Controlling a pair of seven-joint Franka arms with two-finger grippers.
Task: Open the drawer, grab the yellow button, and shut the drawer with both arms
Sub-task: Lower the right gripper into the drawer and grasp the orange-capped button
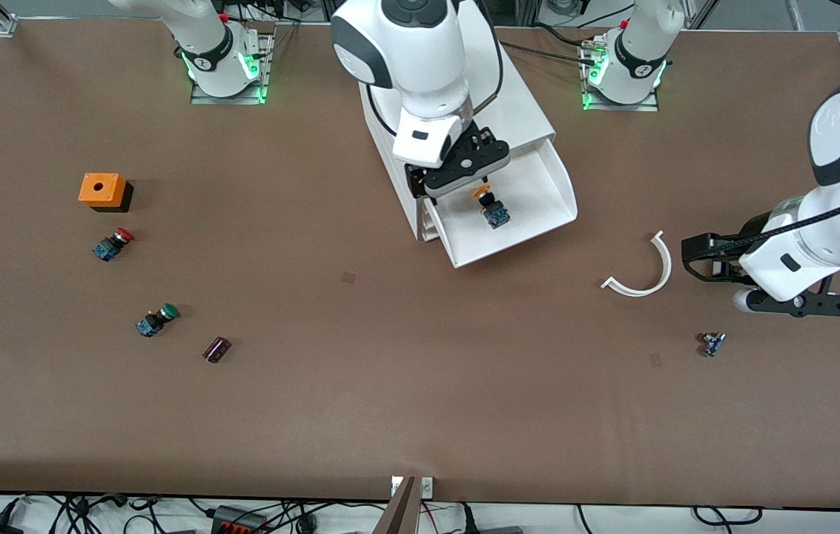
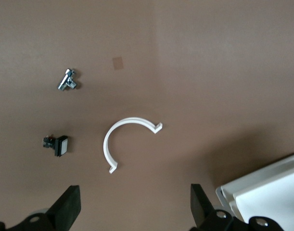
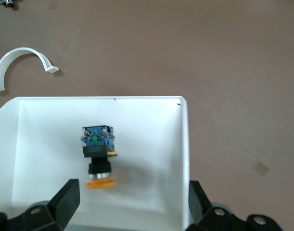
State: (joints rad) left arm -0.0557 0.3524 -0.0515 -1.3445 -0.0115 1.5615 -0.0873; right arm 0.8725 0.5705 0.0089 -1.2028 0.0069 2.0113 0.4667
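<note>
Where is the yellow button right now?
The button lies on its side in the open top drawer of the white cabinet, under the open right gripper.

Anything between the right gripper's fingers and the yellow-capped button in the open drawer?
Nothing. In the right wrist view the right gripper is open over the drawer, with only bare white drawer floor between its fingers and the button.

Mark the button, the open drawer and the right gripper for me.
button (image 3: 98, 153): right wrist view, black neck.
drawer (image 1: 538, 189): front view, bare floor.
right gripper (image 1: 464, 182): front view, between its fingertips, over the drawer.
</note>
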